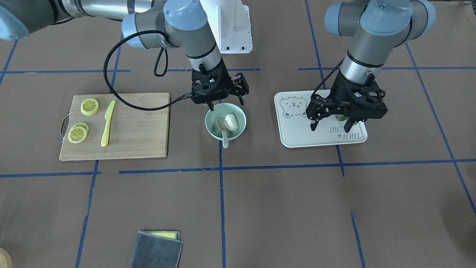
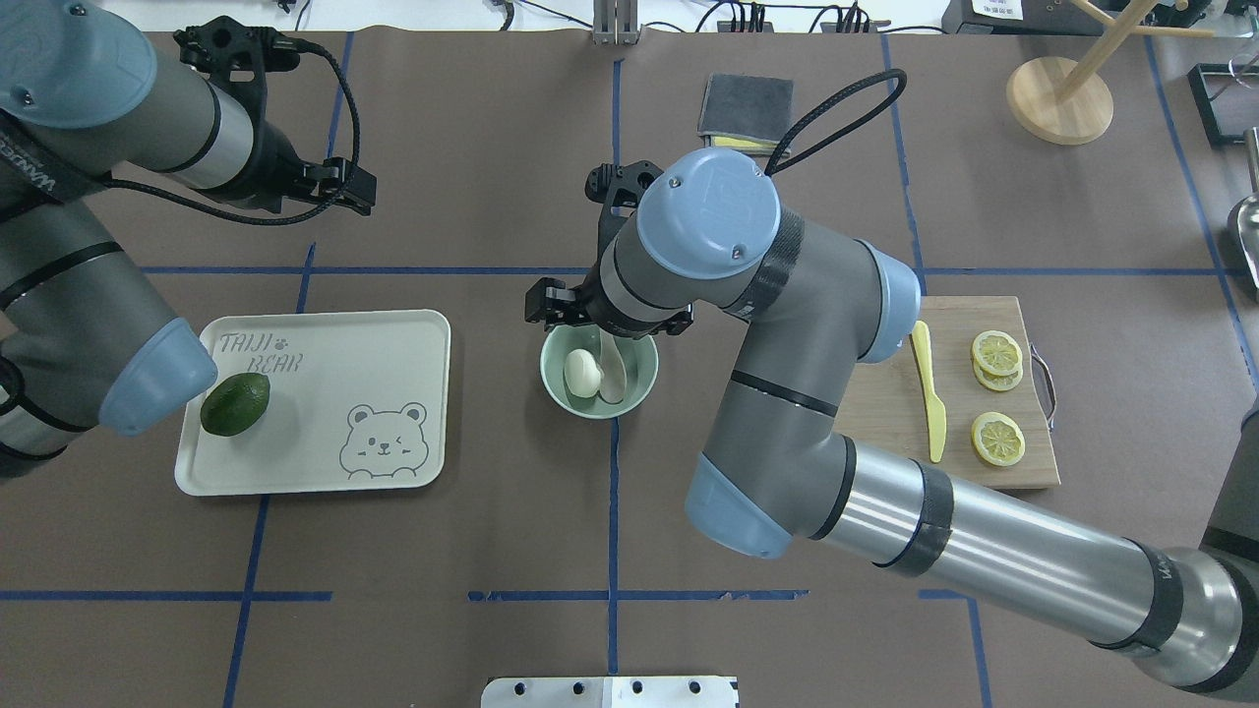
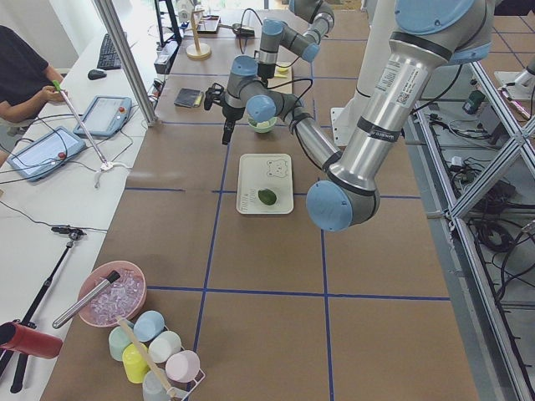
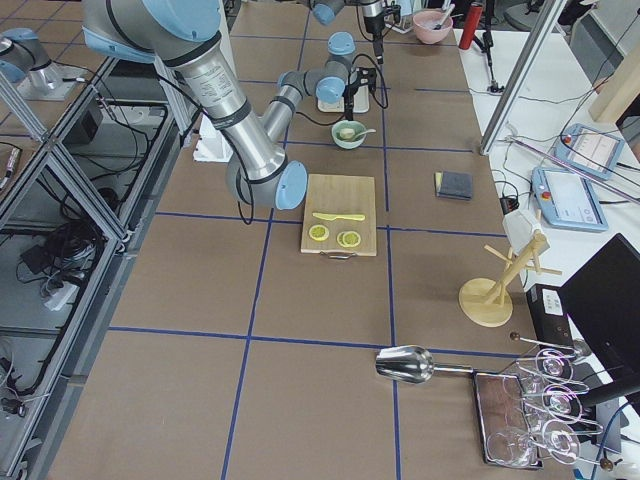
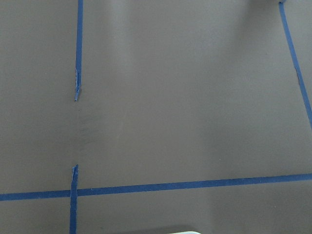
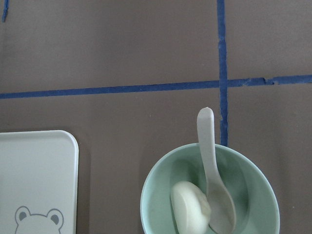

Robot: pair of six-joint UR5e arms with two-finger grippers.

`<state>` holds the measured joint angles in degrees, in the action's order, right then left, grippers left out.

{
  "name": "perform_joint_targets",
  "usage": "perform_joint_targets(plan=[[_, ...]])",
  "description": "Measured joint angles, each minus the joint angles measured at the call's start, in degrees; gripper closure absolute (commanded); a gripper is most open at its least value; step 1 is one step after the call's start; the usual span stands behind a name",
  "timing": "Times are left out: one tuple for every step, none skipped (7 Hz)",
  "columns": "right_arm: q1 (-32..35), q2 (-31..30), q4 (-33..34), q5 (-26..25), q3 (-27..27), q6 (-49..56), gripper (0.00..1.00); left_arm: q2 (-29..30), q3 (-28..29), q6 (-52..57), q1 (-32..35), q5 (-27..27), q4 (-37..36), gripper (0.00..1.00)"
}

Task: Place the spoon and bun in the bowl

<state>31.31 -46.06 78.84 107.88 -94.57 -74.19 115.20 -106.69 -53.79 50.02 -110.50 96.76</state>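
Observation:
The mint-green bowl (image 1: 210, 127) stands at the table's middle. The white bun (image 1: 232, 122) lies inside it, and the pale spoon (image 1: 224, 131) rests beside the bun with its scoop in the bowl and its handle over the rim. The right wrist view shows the bowl (image 6: 158, 197), bun (image 6: 189, 210) and spoon (image 6: 208, 156) from above. My right gripper (image 1: 227, 103) hovers well above the bowl, open and empty. My left gripper (image 1: 330, 125) hangs high near the white bear tray (image 1: 319, 140), open and empty.
A green avocado (image 2: 235, 403) lies on the bear tray (image 2: 325, 334). A wooden cutting board (image 1: 134, 126) carries lemon slices (image 1: 90, 106) and a yellow knife (image 1: 107, 123). A grey cloth (image 1: 158, 250) lies near the operators' edge.

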Motion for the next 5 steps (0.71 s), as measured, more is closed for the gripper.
perform_joint_targets(plan=[[2.0,-1.6,1.0,1.4,-1.4,0.5,0.00,-1.1,0.0,1.8,1.1,-0.9,0.0,0.00],[4.0,-3.6,3.8,2.2,-3.6,2.4,0.00,-2.7,-0.1,4.7,2.8,-2.7,0.0,0.00],[6.1,-5.8,8.4,2.5,-6.5,7.5,0.00,-4.7,-0.1,9.3,5.5,-4.8,-0.1,0.00],[8.3,-8.2,12.4,2.8,-9.2,13.8,0.00,-7.6,-0.1,15.8,9.6,-7.7,-0.1,0.00],[11.1,-11.0,14.4,3.7,-10.9,20.0,0.00,-11.2,-0.2,24.0,14.9,-11.0,-0.1,0.00]])
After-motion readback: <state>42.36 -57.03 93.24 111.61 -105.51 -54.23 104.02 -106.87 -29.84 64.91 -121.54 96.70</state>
